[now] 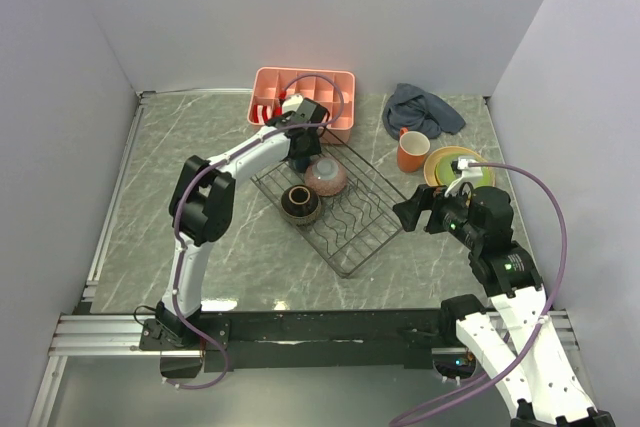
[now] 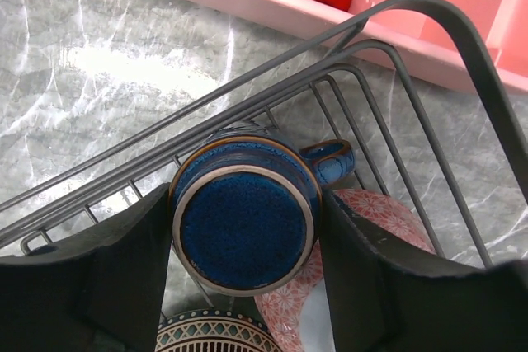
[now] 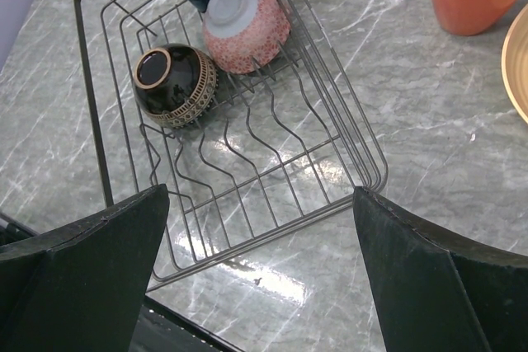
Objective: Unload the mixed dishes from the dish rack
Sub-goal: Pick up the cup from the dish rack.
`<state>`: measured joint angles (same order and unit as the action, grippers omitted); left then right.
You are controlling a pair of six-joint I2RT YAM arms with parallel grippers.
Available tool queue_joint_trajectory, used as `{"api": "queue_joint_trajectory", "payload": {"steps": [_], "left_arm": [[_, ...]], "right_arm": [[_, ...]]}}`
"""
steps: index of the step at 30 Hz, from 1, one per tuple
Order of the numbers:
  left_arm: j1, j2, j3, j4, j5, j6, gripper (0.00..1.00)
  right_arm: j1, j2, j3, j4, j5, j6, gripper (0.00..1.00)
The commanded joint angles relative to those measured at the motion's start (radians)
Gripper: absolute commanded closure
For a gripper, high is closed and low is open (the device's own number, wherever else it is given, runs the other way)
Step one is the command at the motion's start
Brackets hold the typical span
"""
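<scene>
The black wire dish rack (image 1: 352,232) lies mid-table. In its far corner a small dark-blue cup (image 2: 243,228) stands upside down. My left gripper (image 2: 245,257) is shut on it, one finger pressed against each side. The cup (image 1: 300,160) is mostly hidden under that gripper (image 1: 298,145) from above. Beside it, a pinkish speckled bowl (image 1: 326,175) and a dark-brown bowl (image 1: 299,203) lie in the rack. The orange mug (image 1: 411,150) and stacked plates (image 1: 458,167) sit on the table to the right. My right gripper (image 1: 408,215) is open and empty above the rack's near right corner (image 3: 363,179).
A pink compartment tray (image 1: 304,92) with red-white items stands just behind the rack, close to my left gripper. A grey-blue cloth (image 1: 420,109) lies at the back right. White walls enclose the table on three sides.
</scene>
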<state>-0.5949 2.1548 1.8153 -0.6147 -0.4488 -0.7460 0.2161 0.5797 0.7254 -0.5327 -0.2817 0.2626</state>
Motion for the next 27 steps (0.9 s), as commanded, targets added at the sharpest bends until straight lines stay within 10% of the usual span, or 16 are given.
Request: {"api": "queue_joint_trajectory", "payload": {"steps": [1,9,27], "left_arm": [[-0.002,-0.076,-0.01,0.012,0.005,-0.007,0.46],[0.0,-0.191,-0.077,0.036,0.013,-0.01,0.69],[0.021,-0.591,-0.382,0.249,0.234,-0.058,0.72]], "right_arm": [[0.005,-0.007,-0.004,0.04,-0.004,-0.014,0.0],[0.005,-0.006,-0.003,0.043,-0.01,-0.01,0.0],[0.005,0.039,-0.059,0.27,-0.318,0.185,0.0]]}}
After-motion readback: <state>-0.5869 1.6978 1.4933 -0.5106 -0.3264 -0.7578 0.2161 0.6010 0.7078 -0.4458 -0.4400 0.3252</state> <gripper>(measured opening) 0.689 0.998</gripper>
